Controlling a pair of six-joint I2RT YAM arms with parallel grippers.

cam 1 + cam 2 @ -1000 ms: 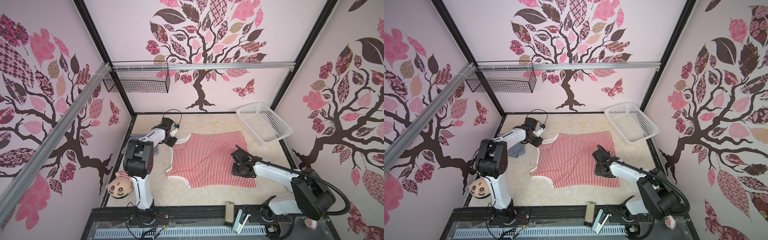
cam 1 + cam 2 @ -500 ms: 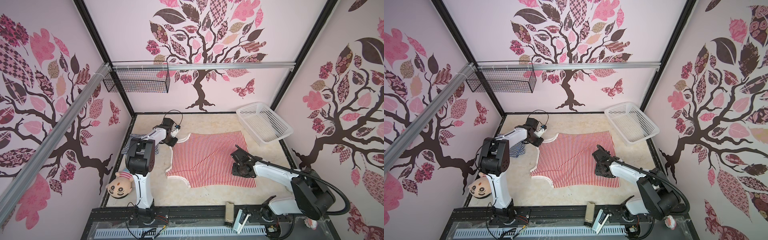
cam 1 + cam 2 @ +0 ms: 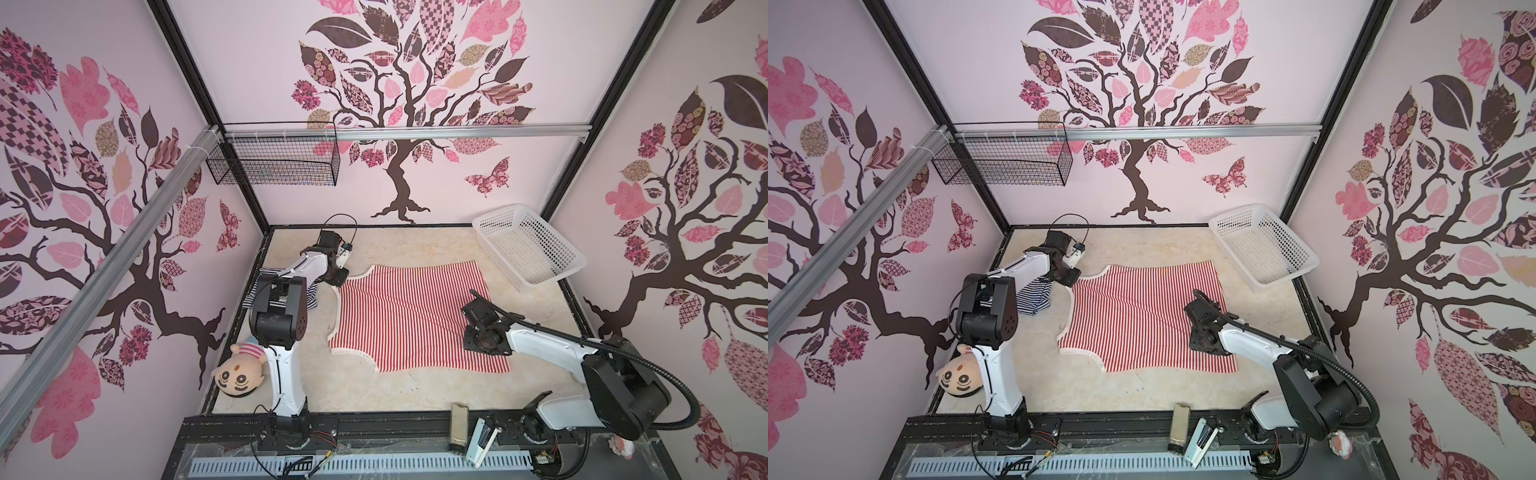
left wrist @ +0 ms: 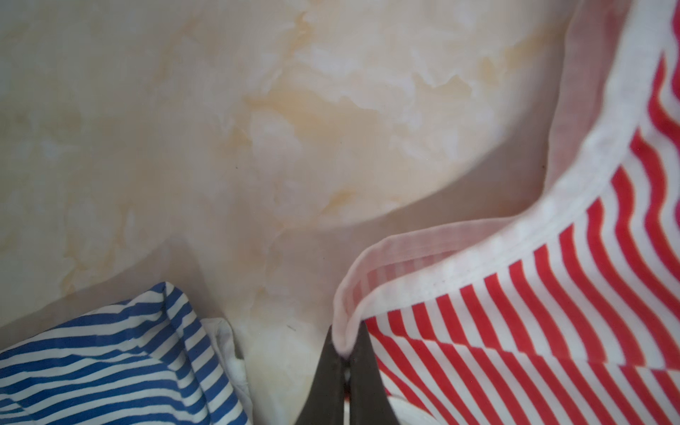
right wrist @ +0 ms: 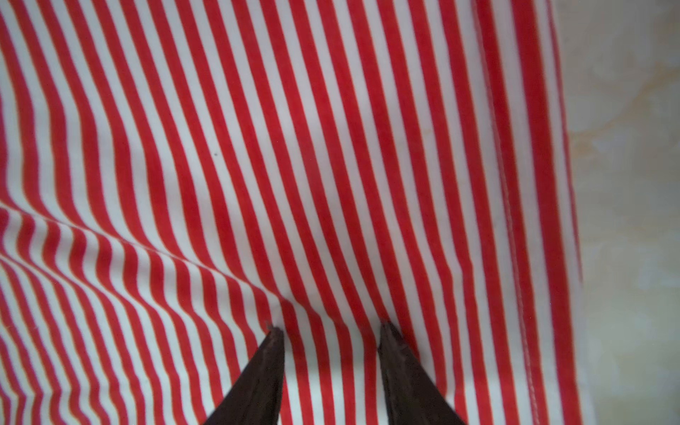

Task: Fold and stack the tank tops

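The red-and-white striped tank top (image 3: 411, 320) (image 3: 1142, 320) lies spread flat mid-table in both top views. My left gripper (image 3: 338, 279) (image 4: 345, 353) is at its far left corner, shut on the whitish trim of the strap (image 4: 368, 294), which stands up in a pinched fold. My right gripper (image 3: 477, 301) (image 5: 331, 331) is open, its two fingertips (image 5: 274, 338) pressing down on the striped cloth near the right hem. The navy-and-white striped tank top (image 3: 314, 296) (image 4: 110, 368) lies bunched at the left wall, mostly hidden under my left arm.
A white perforated basket (image 3: 530, 249) stands at the back right corner. A plush doll (image 3: 239, 374) lies at the front left beside my left arm's base. A black wire basket (image 3: 274, 162) hangs on the back wall. Small tools (image 3: 459, 428) rest on the front rail.
My left gripper has shut on the red top's strap trim, and that arm's elbow has shifted slightly right. The right arm has not moved.
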